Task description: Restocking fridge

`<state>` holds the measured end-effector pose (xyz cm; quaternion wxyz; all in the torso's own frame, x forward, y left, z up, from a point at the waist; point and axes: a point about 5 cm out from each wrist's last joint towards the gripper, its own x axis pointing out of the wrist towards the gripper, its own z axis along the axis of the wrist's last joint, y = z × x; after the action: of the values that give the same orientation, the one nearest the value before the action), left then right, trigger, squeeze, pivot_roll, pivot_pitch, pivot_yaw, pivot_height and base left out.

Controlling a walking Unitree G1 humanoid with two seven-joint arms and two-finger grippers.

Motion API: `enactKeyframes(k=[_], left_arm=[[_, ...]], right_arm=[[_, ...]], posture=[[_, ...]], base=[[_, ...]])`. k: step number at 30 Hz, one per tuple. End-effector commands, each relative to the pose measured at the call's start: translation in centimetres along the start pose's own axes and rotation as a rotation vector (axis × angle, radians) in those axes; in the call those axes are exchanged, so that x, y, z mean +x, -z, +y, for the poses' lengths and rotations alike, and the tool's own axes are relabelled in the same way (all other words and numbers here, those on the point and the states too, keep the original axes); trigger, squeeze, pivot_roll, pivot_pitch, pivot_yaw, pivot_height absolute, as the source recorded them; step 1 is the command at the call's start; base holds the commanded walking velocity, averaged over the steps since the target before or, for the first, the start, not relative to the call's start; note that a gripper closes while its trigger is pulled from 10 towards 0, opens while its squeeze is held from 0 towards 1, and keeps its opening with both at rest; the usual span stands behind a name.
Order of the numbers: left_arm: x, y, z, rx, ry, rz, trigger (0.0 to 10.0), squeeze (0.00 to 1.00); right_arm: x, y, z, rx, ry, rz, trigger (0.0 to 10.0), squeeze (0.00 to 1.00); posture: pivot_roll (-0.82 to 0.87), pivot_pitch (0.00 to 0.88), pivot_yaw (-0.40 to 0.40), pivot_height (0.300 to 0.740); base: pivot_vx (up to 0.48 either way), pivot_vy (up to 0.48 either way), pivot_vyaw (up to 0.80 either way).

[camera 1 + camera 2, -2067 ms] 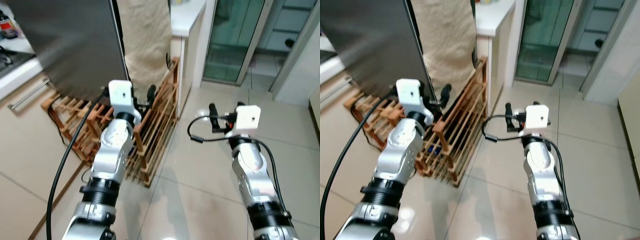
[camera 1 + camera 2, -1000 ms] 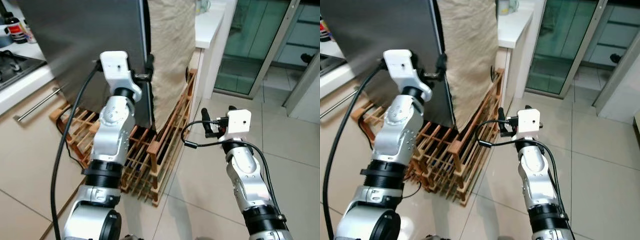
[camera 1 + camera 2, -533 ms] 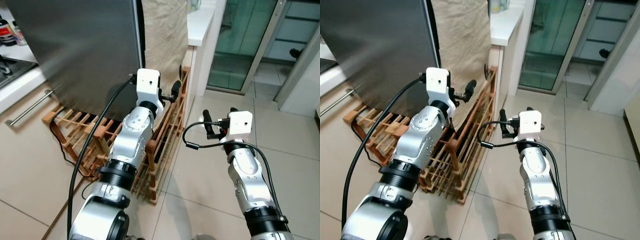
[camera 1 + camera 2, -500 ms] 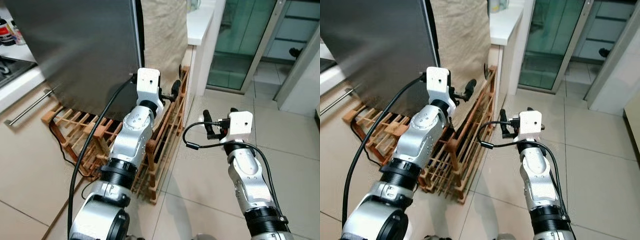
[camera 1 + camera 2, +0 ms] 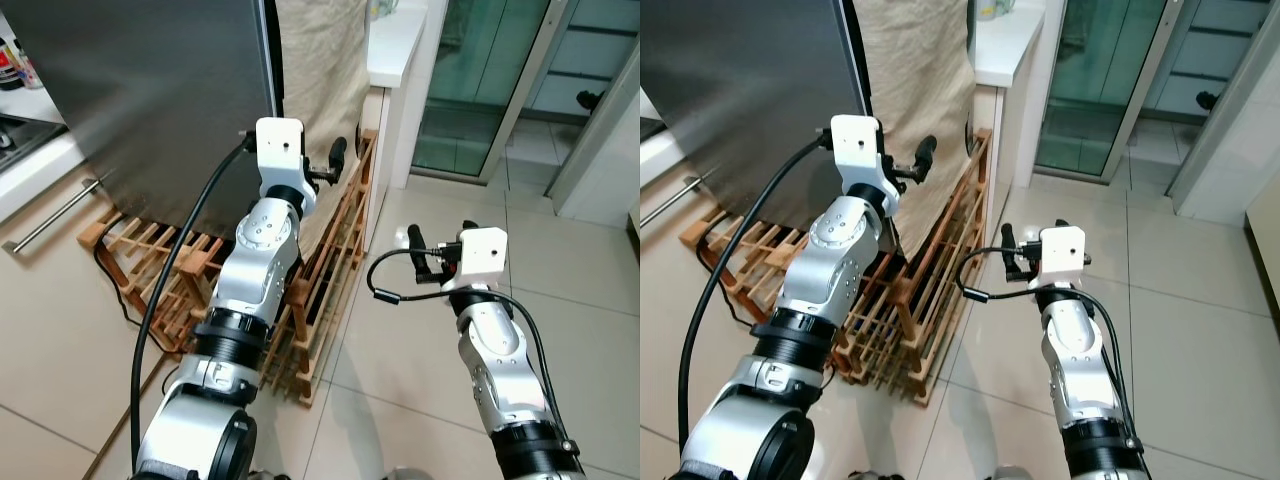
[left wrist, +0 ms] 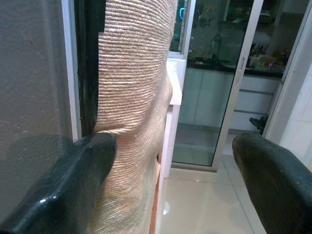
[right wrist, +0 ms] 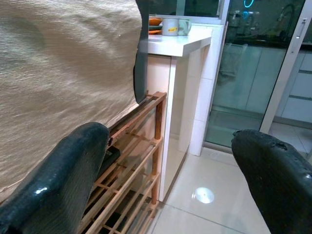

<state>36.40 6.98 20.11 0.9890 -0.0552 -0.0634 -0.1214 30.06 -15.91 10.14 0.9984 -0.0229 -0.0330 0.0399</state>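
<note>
Apparently empty, the left gripper (image 5: 335, 160) is held with fingers wide beside the tall grey steel fridge door (image 5: 150, 90), whose edge should be hooked squarely; the right gripper (image 5: 425, 250) is likewise spread.

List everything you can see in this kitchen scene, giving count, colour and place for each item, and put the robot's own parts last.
Fridge: one, dark grey, ahead on the robot's left.
Cloth: one, beige, hanging beside the fridge edge.
Rack: one, brown wood, on the floor below fridge and cloth.
Counter: one, white, behind the cloth.
Mugs: two, pale, on the counter.
Glass door: one, green-tinted, far right.
Floor: pale tiles.
Left gripper: one, black, open, raised by the cloth.
Right gripper: one, black, open, over the floor.
</note>
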Motion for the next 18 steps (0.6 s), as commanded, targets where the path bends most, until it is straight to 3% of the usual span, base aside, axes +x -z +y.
enactKeyframes(k=[1,9,14,18], left_arm=[[-0.1,-1.8,0.6,0.006,-0.024,-0.073,10.0,0.0],[0.3,-1.7,0.7,0.012,-0.038,-0.064,10.0,0.0],[0.1,-3.2,1.1,-0.034,-0.062,-0.119,10.0,0.0],[-0.7,-3.1,0.3,-0.031,0.012,-0.081,10.0,0.0]], right_arm=[[0.0,-0.3,0.1,-0.003,-0.006,-0.004,10.0,0.02],[0.1,-0.1,0.1,-0.004,-0.01,0.003,10.0,0.02],[-0.1,0.0,-0.1,-0.009,-0.008,0.007,10.0,0.02],[-0.2,0.0,-0.2,-0.013,-0.007,0.01,10.0,0.02]], posture=[[-0.27,0.0,0.074,0.74],[-0.27,0.0,0.071,0.74],[-0.28,0.0,0.074,0.74],[-0.28,0.0,0.075,0.74]], base=[[0.0,0.0,0.0],[0.0,0.0,0.0],[0.0,0.0,0.0],[0.0,0.0,0.0]])
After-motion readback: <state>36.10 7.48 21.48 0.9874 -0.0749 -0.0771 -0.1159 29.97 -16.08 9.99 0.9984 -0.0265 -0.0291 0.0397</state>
